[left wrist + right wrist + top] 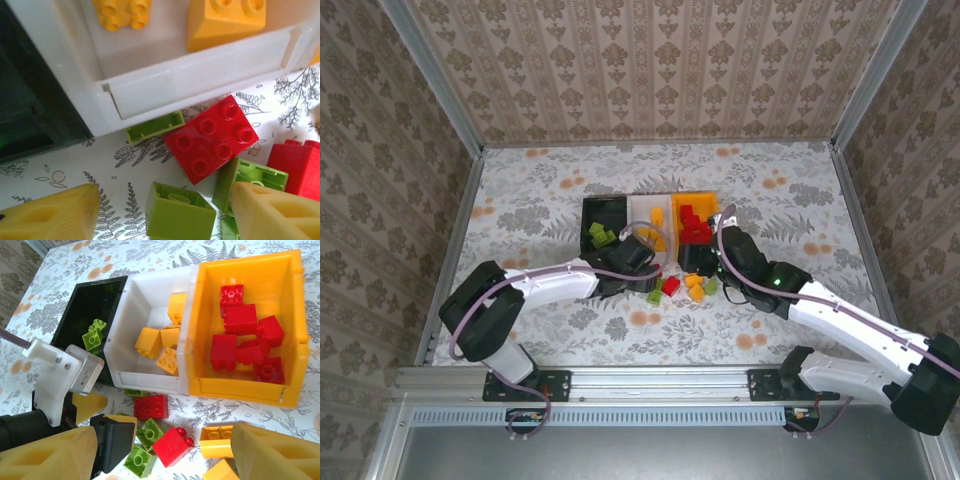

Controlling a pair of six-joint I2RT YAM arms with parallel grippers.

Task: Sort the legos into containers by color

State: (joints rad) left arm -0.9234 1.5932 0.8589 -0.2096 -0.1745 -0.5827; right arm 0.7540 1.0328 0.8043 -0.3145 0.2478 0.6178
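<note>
- Left gripper (167, 200): jaws apart, gripping nothing. A lime green brick (180, 215) lies on the table (65, 170) between the fingertips, with a gap on each side.
- Six-stud red brick (210, 140) lies just beyond it, close to the white bin (200, 80) front wall.
- Right gripper (165, 437): jaws wide, empty, over the loose pile. Tilted red brick (172, 445) lies between the fingers; orange brick (217, 440) is beside the right-hand finger.
- Black bin (75, 305) holds green bricks (92, 335), the white bin orange bricks (160, 345), the orange bin (240, 390) red bricks (245, 340).
</note>
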